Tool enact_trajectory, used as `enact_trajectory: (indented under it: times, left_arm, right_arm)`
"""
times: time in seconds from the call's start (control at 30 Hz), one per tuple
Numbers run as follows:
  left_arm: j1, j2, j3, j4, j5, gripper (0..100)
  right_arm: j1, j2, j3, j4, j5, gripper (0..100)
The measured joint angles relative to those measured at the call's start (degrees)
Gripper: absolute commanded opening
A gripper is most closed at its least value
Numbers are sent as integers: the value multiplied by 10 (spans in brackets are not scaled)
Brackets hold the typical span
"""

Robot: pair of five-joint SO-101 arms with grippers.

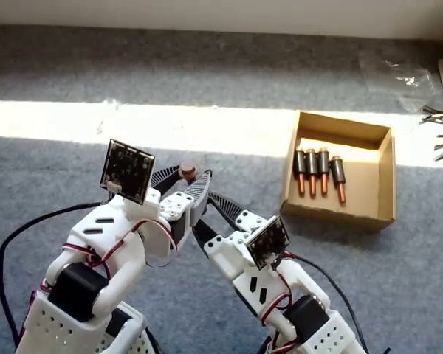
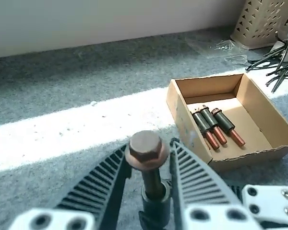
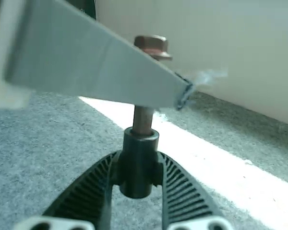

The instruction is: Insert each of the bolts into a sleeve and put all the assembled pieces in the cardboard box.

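Bolt [image 2: 144,144] upright, shaft btwn open left gripper [image 2: 150,149] fingers just under head; lower end in sleeve [image 3: 139,143], itself clamped in right gripper [image 3: 137,162].

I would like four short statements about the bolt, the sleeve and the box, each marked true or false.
1. The cardboard box holds four assembled pieces. True.
2. The bolt lies on the carpet. False: the sleeve in the right gripper holds it above the carpet.
3. The right gripper is shut on a sleeve. True.
4. The bolt is fully inside the sleeve. False: bare shaft shows between its head and the sleeve.
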Motion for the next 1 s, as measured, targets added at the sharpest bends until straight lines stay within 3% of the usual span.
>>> enact_trajectory:
  times: [0.77, 1.0]
  left_arm:
    - [-4, 0, -16, 0, 0, 197]
    - [-65, -4, -104, 0, 0, 11]
  right_arm:
    - [-1, 1, 0, 1, 2, 5]
    - [-1, 1, 0, 1, 2, 5]
